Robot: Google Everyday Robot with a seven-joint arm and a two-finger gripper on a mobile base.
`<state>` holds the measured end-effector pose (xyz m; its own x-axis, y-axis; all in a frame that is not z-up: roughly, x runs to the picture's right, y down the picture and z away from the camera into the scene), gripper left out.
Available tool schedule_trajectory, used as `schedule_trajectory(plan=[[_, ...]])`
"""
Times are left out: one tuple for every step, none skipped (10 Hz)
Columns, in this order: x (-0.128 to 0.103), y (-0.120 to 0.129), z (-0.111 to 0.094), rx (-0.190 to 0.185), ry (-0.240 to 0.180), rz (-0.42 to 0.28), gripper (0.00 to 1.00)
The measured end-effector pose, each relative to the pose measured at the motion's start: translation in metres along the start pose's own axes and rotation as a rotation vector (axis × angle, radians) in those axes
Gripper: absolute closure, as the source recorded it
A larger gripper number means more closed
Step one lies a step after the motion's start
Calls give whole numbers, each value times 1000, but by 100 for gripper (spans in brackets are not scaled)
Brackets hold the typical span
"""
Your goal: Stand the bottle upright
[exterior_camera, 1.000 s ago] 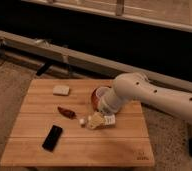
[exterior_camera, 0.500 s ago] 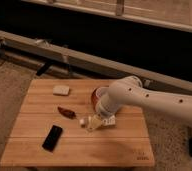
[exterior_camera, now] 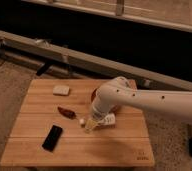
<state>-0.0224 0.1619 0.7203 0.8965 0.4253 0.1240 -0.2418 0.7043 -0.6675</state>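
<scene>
We are holding our gripper (exterior_camera: 95, 120) over the middle of the wooden table (exterior_camera: 124, 150), its fingers standing apart, right above the bottle (exterior_camera: 87, 125). The bottle is lying on its side just right of the dark red chili (exterior_camera: 66, 112), with the black phone (exterior_camera: 52, 137) lying nearer the front-left.

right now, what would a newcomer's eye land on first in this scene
The big white arm reaching in from the right, its gripper above the bottle lying on its side mid-table. Next, the wooden table itself, with a black phone at front left and a dark red chili-shaped thing just left of the bottle.
</scene>
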Motion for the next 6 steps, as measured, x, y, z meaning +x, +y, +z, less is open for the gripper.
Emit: schedule_trajectory(plan=[[0, 0, 7, -3, 15, -17, 20], [0, -1, 14, -5, 32, -32, 20], [1, -2, 22, -6, 50, -48, 20], [1, -4, 28, -3, 67, -64, 20], [2, -5, 33, -2, 81, -77, 20], [3, -7, 40, 3, 96, -91, 20]])
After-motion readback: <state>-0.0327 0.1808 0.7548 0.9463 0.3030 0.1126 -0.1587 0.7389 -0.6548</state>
